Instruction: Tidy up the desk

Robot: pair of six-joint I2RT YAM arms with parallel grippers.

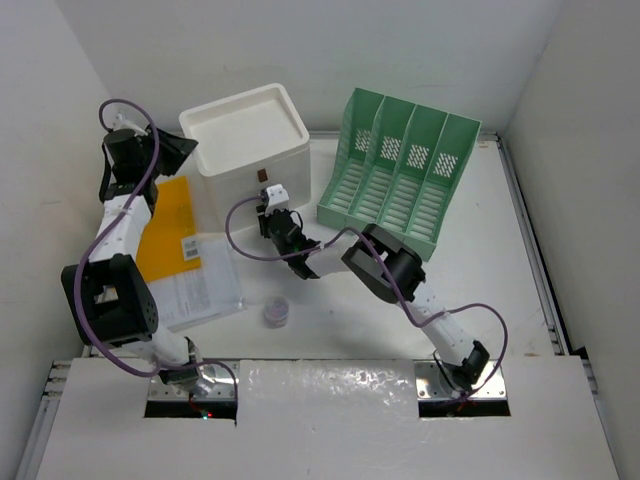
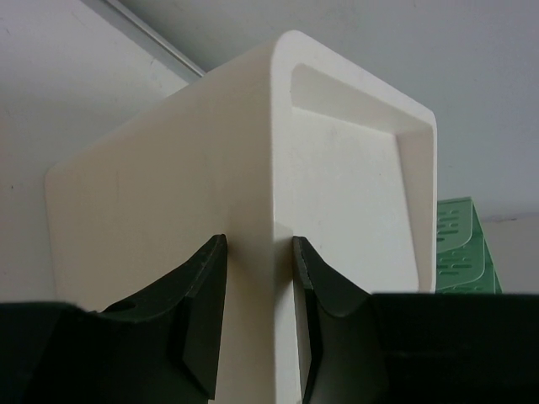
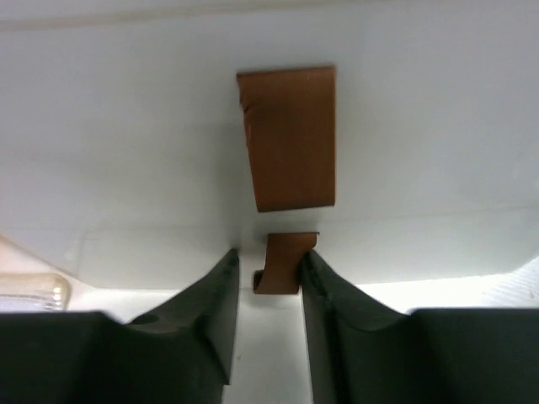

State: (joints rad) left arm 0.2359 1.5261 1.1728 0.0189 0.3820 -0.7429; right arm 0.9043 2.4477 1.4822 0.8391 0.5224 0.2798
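Desk (image 1: 480, 290): fills the top view, from the arm bases at the near edge to the far wall.

Drawer box (image 1: 245, 135): against the far edge, left of centre. Green file rack (image 1: 395, 170) stands just beside it toward the far right corner, with nothing visible in its slots.

Loose along the left edge: a yellow envelope (image 1: 165, 220), with a clear sleeve of papers (image 1: 205, 285) overlapping its near end. A small purple round item (image 1: 277, 312) sits alone toward the middle.

Judgement: early days. Nothing filed, and all three loose things are left to place.

Left gripper (image 2: 258, 240): narrow, astride the box's top left rim. Clamped or only bracing, cannot tell.

Right gripper (image 3: 269, 252): narrow, fingers either side of the lower brown handle (image 3: 285, 265). A sliver of gap shows on one side, so not gripping. Opening a drawer looks like the step in hand.
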